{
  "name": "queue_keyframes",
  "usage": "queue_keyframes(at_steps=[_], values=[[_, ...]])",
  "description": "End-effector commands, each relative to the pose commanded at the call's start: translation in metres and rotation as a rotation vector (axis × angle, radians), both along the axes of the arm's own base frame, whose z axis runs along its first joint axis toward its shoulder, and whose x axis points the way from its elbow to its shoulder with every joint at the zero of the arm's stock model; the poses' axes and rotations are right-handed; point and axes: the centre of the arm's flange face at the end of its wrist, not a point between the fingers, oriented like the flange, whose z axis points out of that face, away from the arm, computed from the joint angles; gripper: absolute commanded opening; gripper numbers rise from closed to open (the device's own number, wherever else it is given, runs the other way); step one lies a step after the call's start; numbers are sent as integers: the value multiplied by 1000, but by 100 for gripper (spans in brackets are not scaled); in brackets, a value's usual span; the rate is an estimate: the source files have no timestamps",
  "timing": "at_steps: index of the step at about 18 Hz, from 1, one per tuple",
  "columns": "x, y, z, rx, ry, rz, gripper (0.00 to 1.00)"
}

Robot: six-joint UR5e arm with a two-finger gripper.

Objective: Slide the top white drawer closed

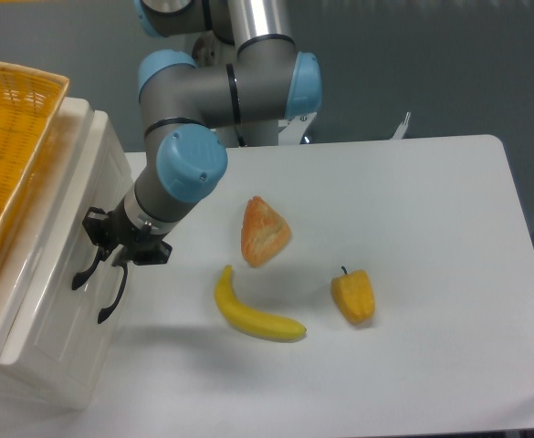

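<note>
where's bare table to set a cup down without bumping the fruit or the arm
The right side of the table, beyond the yellow pepper, is bare, as is the front strip below the banana. The back edge right of the arm's base is open too. It is crowded at left, where the gripper meets the top white drawer, and around the pastry.

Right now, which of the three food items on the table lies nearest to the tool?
The banana: its upper tip lies closest to the tool. The orange pastry sits farther right, the yellow bell pepper farthest.
</note>
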Motion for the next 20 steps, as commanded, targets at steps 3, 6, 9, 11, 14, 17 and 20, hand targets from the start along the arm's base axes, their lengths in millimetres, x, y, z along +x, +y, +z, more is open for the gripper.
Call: queue_keyframes(at_steps=[3, 6, 9, 11, 14, 17, 20], values=[[-38, -11, 7, 19, 88, 36, 100], [-79, -24, 20, 68, 144, 83, 100], [-125, -46, 32, 70, 231, 85, 100], [-155, -66, 35, 64, 278, 80, 100], [-185, -87, 30, 36, 354, 33, 100], [-223, -115, 17, -1, 464, -94, 100], [-254, -136, -1, 11, 484, -196, 100]])
